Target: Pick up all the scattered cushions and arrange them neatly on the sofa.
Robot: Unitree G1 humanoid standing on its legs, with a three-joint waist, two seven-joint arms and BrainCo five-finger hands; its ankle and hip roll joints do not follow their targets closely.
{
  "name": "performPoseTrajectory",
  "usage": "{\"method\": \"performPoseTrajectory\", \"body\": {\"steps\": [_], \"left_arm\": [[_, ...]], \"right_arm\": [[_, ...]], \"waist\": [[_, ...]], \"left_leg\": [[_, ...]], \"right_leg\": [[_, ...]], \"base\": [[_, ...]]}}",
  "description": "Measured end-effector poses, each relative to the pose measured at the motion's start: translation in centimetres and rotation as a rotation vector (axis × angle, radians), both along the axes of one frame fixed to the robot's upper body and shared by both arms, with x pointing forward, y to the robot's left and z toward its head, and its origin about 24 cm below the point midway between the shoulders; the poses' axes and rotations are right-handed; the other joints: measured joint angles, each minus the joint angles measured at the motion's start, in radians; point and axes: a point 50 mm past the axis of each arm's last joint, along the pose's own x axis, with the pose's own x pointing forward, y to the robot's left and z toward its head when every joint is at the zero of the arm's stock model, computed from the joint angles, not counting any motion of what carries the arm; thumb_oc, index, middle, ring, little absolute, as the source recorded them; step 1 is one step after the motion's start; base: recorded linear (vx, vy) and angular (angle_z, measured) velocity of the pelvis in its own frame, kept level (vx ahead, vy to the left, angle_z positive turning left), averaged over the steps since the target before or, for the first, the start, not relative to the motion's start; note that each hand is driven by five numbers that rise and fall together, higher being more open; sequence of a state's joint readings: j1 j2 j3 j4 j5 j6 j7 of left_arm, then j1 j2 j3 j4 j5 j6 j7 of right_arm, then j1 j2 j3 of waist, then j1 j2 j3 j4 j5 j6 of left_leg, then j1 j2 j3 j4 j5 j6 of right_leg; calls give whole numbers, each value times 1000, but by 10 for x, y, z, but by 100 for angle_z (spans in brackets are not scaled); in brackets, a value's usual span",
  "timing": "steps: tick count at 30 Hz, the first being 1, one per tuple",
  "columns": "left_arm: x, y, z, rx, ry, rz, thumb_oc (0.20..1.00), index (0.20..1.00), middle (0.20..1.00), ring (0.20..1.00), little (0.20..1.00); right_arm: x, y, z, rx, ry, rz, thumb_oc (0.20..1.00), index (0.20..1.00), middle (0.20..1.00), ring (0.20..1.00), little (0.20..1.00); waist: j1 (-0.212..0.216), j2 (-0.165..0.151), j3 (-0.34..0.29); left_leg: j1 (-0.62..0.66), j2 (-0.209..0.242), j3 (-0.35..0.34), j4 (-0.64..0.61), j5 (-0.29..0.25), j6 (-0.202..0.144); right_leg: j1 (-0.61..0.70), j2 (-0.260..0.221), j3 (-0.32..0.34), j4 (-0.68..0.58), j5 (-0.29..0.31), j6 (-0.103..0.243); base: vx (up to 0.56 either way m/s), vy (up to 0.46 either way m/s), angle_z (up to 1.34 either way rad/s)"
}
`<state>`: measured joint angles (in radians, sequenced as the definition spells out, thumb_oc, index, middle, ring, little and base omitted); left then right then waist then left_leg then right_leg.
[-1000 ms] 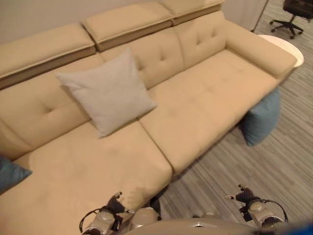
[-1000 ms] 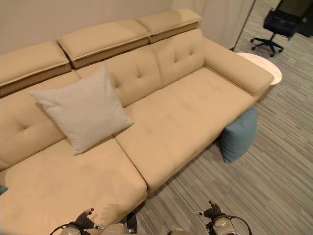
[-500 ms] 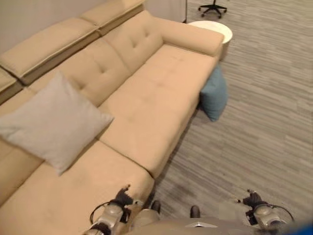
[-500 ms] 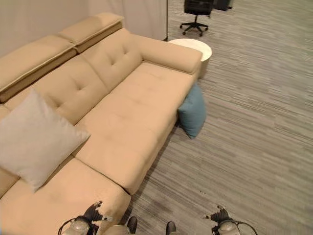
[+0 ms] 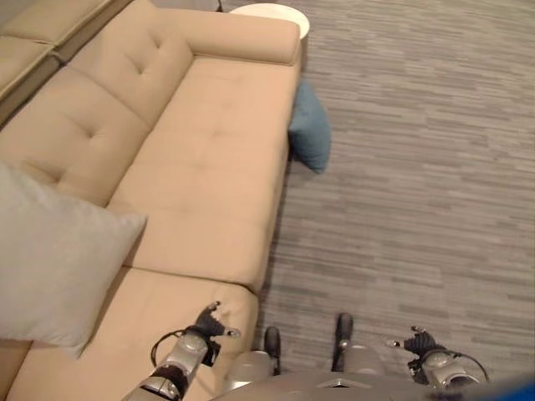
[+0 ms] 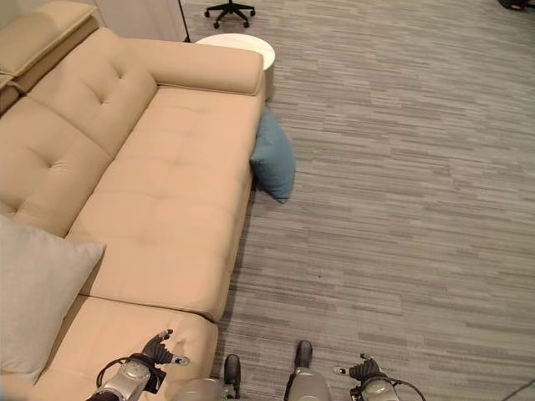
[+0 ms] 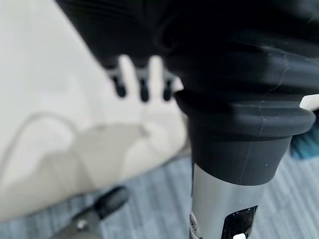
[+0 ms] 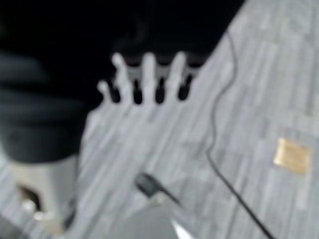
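Note:
A teal cushion (image 5: pixel 310 128) stands on the floor, leaning against the front of the beige sofa (image 5: pixel 201 175) below its armrest; it shows too as the teal cushion (image 6: pixel 273 159). A light grey cushion (image 5: pixel 46 259) rests on the sofa seat at the left. My left hand (image 5: pixel 207 324) hangs low over the sofa's near corner, fingers (image 7: pixel 142 82) straight and holding nothing. My right hand (image 5: pixel 418 342) hangs over the carpet, fingers (image 8: pixel 148 74) straight and empty. Both hands are far from the teal cushion.
A round white side table (image 6: pixel 236 45) stands behind the sofa's armrest. An office chair base (image 6: pixel 230 10) is at the far edge. Grey striped carpet (image 5: pixel 418 184) spreads wide to the right of the sofa.
The camera has swung to the right: sofa and cushions slid left in view and more carpet shows. Both hands stay low and empty.

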<state>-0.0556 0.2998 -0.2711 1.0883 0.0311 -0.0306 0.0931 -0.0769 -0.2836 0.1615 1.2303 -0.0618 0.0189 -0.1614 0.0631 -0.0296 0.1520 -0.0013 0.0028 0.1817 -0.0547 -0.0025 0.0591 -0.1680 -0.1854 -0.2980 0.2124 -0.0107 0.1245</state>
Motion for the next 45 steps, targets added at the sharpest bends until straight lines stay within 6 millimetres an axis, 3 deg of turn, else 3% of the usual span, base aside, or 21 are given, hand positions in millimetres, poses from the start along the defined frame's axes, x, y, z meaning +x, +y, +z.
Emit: {"method": "performPoseTrajectory", "body": {"steps": [1, 6, 8, 9, 14, 17, 20, 22, 24, 25, 26, 28, 29, 31, 32, 33, 35, 37, 41, 44, 45], "left_arm": [[-3, 0, -1, -1, 7, 4, 1000, 1000, 1000, 1000, 1000], [-18, -11, -10, -32, 61, 23, 1000, 1000, 1000, 1000, 1000], [-16, -14, -10, -39, 60, 19, 1000, 1000, 1000, 1000, 1000], [-13, -16, -10, -43, 53, 17, 1000, 1000, 1000, 1000, 1000], [3, -18, -5, -47, 7, 8, 1000, 1000, 1000, 1000, 1000], [7, -23, -4, -55, -1, -8, 1000, 1000, 1000, 1000, 1000], [7, -26, -5, -55, 3, -18, 1000, 1000, 1000, 1000, 1000], [7, -24, -5, -56, 3, -6, 1000, 1000, 1000, 1000, 1000], [-4, -20, -8, -49, 33, 14, 1000, 1000, 1000, 1000, 1000], [-11, -19, -10, -48, 49, 19, 1000, 1000, 1000, 1000, 1000], [-16, -17, -11, -42, 61, 19, 1000, 1000, 1000, 1000, 1000], [-7, -14, -8, -33, 40, 16, 1000, 1000, 1000, 1000, 1000], [-7, -13, -7, -29, 40, 10, 1000, 1000, 1000, 1000, 1000], [4, -12, -3, -24, 6, -4, 1000, 1000, 1000, 1000, 1000], [17, -8, 3, -8, -21, -11, 1000, 1000, 1000, 1000, 1000], [19, -6, 4, -2, -29, -13, 1000, 1000, 1000, 1000, 1000], [25, -8, 7, 3, -59, -4, 1000, 1000, 1000, 1000, 1000], [16, -7, 3, 1, -32, 10, 1000, 1000, 1000, 1000, 1000], [-3, -8, -7, 4, 45, 23, 1000, 1000, 1000, 1000, 1000], [-20, -9, -12, -3, 85, 43, 1000, 1000, 1000, 1000, 1000], [-20, -15, -14, -18, 86, 43, 1000, 1000, 1000, 1000, 1000]], "right_arm": [[-1, -2, 0, -2, -2, -17, 1000, 1000, 1000, 1000, 1000], [-6, -4, -1, 0, 4, -31, 1000, 1000, 1000, 1000, 1000], [-6, -4, -1, 1, 1, -37, 1000, 1000, 1000, 1000, 1000], [-8, -6, -1, -2, 1, -50, 1000, 1000, 1000, 1000, 1000], [-5, -5, 0, 0, -15, -75, 1000, 1000, 1000, 1000, 1000], [-9, -6, -1, -8, 8, -80, 1000, 1000, 1000, 1000, 1000], [-9, -10, -1, -35, 31, -70, 1000, 1000, 1000, 1000, 1000], [-2, -10, 1, -44, 19, -52, 1000, 1000, 1000, 1000, 1000], [-3, -6, 0, -35, 20, -49, 1000, 1000, 1000, 1000, 1000], [-6, -6, -1, -35, 29, -48, 1000, 1000, 1000, 1000, 1000], [-13, -5, -3, -34, 47, -47, 1000, 1000, 1000, 1000, 1000], [-15, 0, -6, -24, 58, -32, 1000, 1000, 1000, 1000, 1000], [-8, 3, -4, -18, 34, -15, 1000, 1000, 1000, 1000, 1000], [-8, 3, -4, -15, 29, -6, 1000, 1000, 1000, 1000, 1000], [6, 4, 0, -10, -10, 7, 1000, 1000, 1000, 1000, 1000], [7, 6, 0, -4, -15, 9, 1000, 1000, 1000, 1000, 1000], [14, 6, 3, -4, -34, 25, 1000, 1000, 1000, 1000, 1000], [24, 9, 6, -2, -64, 50, 1000, 1000, 1000, 1000, 1000], [11, 8, 1, -10, -11, 52, 1000, 1000, 1000, 1000, 1000], [-5, 4, -3, -12, 35, 35, 1000, 1000, 1000, 1000, 1000], [-5, 3, -3, -14, 36, 15, 1000, 1000, 1000, 1000, 1000]], "waist": [[10, -8, -7], [7, 21, -29], [4, 9, -35], [4, 1, -35], [16, -25, -30], [14, -27, -26], [22, -3, -9], [54, 9, 11], [65, -5, 1], [68, -10, -23], [63, -20, -51], [66, -30, -50], [68, -24, -47], [59, -23, -43], [48, -19, -11], [44, -16, -9], [45, 15, 6], [29, 27, 11], [-7, 14, 9], [-13, -4, -24], [-9, -4, -23]], "left_leg": [[14, 12, 24, -5, -1, -13], [13, 67, -14, 71, -23, -67], [-23, 58, -44, 148, -22, -71], [-64, 66, -59, 235, -22, -109], [-260, 59, -154, 627, 29, -173], [-290, 4, -165, 364, 19, -146], [-280, -46, -205, 21, 73, -171], [-292, -61, -201, 3, 122, -125], [-251, -58, -210, 48, 122, -118], [-234, -56, -216, 88, 113, -112], [-203, -61, -195, 82, 121, -12], [-153, -62, -163, 50, 103, 7], [-134, -57, -150, 47, 112, 11], [-102, -71, -150, 51, 78, 8], [-66, -90, -149, 70, 38, 56], [-54, -95, -150, 69, 35, 54], [-15, -91, -161, 62, -37, 87], [13, -90, -171, 60, -51, 69], [108, -91, -219, 54, -116, 16], [184, -80, -264, 80, -179, -41], [136, -70, -266, 206, -203, -69]], "right_leg": [[22, 19, -24, -6, -66, -21], [88, 107, 15, -116, -58, -62], [110, 105, 33, -151, -52, -73], [114, 103, 44, -159, -51, -90], [181, 118, 95, -232, -34, -174], [199, 133, 118, -286, -30, -184], [213, 182, 154, -312, -32, -187], [246, 219, 205, -312, -39, -185], [288, 224, 254, -306, -76, -200], [310, 222, 273, -307, -99, -194], [320, 211, 279, -273, -134, -155], [236, 200, 256, -50, -208, -86], [154, 181, 234, 133, -248, -13], [46, 153, 234, 346, -228, 59], [-84, 96, 216, 633, -184, 127], [-110, 81, 200, 651, -184, 127], [-163, 8, 93, 579, -204, 35], [-190, -8, 47, 299, -187, 20], [-181, 21, 105, -122, 43, 6], [-138, 42, 120, -95, 153, -76], [-121, 45, 107, -76, 116, -100]], "base": [[71, -125, -51], [132, -153, -26], [86, -156, -6], [39, -74, -6], [164, -79, -28], [279, -36, -26], [222, 1, -42], [482, 75, -98], [221, 38, -87], [265, 76, -82], [343, 89, -73], [192, 51, -59], [99, 42, -33], [265, 100, -12], [453, 97, 8], [385, 54, 11], [432, -99, -17], [418, -123, 2], [420, -146, 44], [345, -219, 56], [162, -293, 66]]}}
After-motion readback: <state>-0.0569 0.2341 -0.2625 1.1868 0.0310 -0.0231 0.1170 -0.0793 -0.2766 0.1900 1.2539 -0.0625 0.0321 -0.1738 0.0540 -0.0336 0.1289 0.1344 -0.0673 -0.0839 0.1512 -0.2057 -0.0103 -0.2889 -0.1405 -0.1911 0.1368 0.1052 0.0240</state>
